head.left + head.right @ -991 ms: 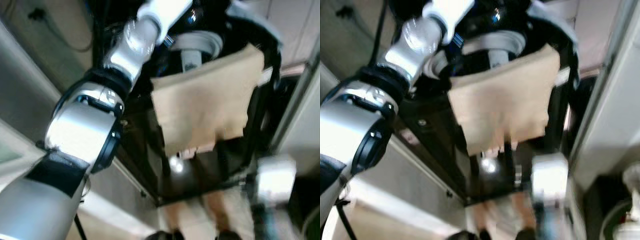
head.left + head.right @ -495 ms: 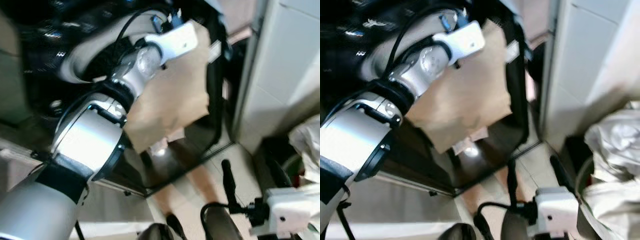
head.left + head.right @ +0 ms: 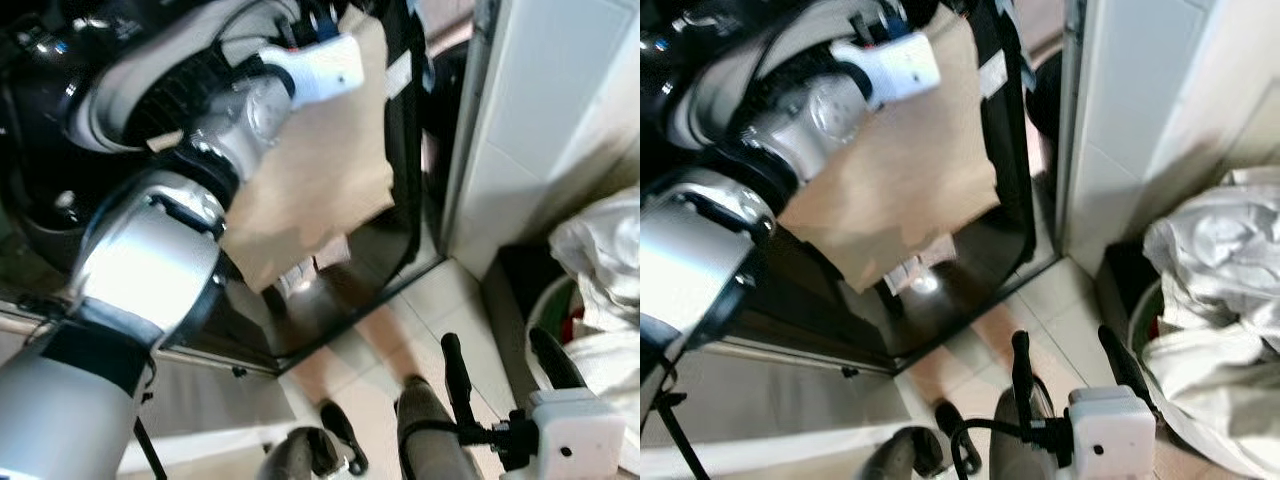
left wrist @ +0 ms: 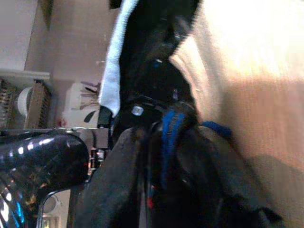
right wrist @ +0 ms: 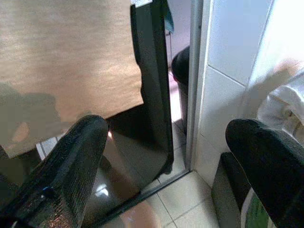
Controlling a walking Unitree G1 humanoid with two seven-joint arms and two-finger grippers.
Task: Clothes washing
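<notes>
Item: our left arm (image 3: pixel 150 260) raised at the washer drum (image 3: pixel 140 90), left gripper (image 4: pixel 161 142) apparently clamped on dark clothing; we judge a snag likely. Item: tan cloth (image 3: pixel 310 190) draped over the open washer door (image 3: pixel 405 150), liable to slide off. Item: right gripper (image 3: pixel 500 375), fingers apart, empty. Item: white laundry heap (image 3: pixel 1210 290), waiting.

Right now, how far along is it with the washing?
Early on, it seems. The beige cloth hangs at the dark washer, where the left tool reaches up, its grip hidden. The right tool waits open and low. White laundry is still piled at the right.
</notes>
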